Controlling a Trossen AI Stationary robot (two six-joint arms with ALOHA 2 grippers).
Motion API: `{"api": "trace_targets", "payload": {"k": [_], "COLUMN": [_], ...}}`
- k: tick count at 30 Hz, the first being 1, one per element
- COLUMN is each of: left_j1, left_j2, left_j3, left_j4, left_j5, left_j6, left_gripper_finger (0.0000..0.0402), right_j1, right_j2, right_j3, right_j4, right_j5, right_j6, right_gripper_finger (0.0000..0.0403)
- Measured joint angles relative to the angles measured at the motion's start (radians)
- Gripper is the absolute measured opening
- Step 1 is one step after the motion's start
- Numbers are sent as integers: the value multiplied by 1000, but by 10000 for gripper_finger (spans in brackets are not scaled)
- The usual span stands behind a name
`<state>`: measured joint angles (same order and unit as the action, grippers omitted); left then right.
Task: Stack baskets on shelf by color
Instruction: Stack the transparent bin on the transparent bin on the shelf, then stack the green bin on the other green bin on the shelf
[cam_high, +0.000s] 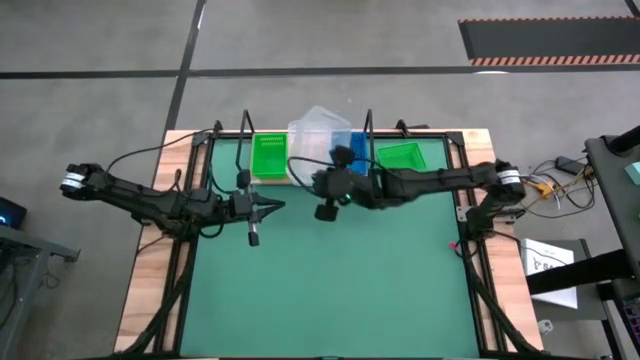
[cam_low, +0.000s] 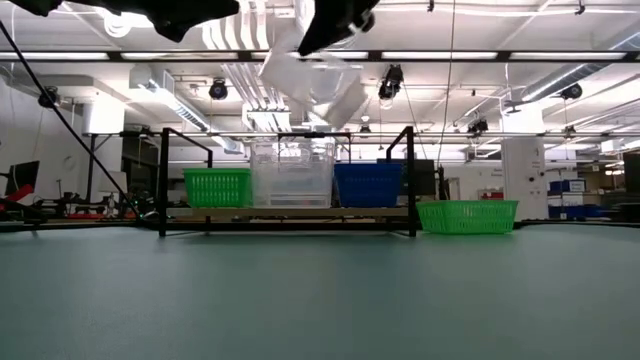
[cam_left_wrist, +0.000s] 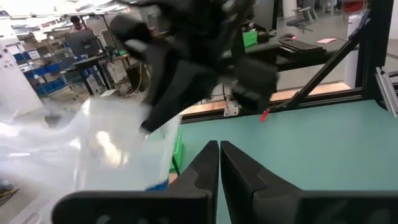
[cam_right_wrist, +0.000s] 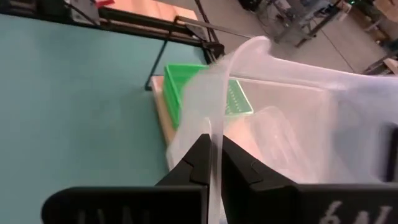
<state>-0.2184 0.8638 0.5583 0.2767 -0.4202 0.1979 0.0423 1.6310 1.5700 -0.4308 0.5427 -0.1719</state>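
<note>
My right gripper hangs above the middle of the wooden shelf, shut on a clear basket that it carries tilted, high over the shelf. On the shelf stand a green basket at the left, a clear basket in the middle and a blue basket at the right. Another green basket rests on the mat just right of the shelf. My left gripper is shut and holds nothing, above the mat nearer than the shelf's left part. My right gripper pinches the clear basket's side wall at its rim between the two fingers, one on each face of the wall. The basket is lifted clear and tilted, with its body reaching beyond the fingers toward the shelf.
Black wire uprights stand at both ends of the shelf. The green mat lies open in front of the shelf toward the near edge. The table's wooden border and black frame rails run along both sides.
</note>
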Motion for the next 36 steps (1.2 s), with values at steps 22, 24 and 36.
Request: {"api": "trace_targets", "payload": {"k": [22,24,36], "left_j1": [0,0,0], "left_j2": [0,0,0], "left_j3": [0,0,0], "left_j4": [8,8,4], "left_j5": [0,0,0], "left_j6": [28,28,27], "left_gripper_finger": [0,0,0], "right_j1": [-161,-165,-163], "right_j2": [266,276,261], "right_j3": [282,297,371], "right_j4": [-203,-218,-292], "right_j5": [-99,-99,-98], "right_j6": [-222,-222,-213], "right_gripper_finger": [14,23,96]}}
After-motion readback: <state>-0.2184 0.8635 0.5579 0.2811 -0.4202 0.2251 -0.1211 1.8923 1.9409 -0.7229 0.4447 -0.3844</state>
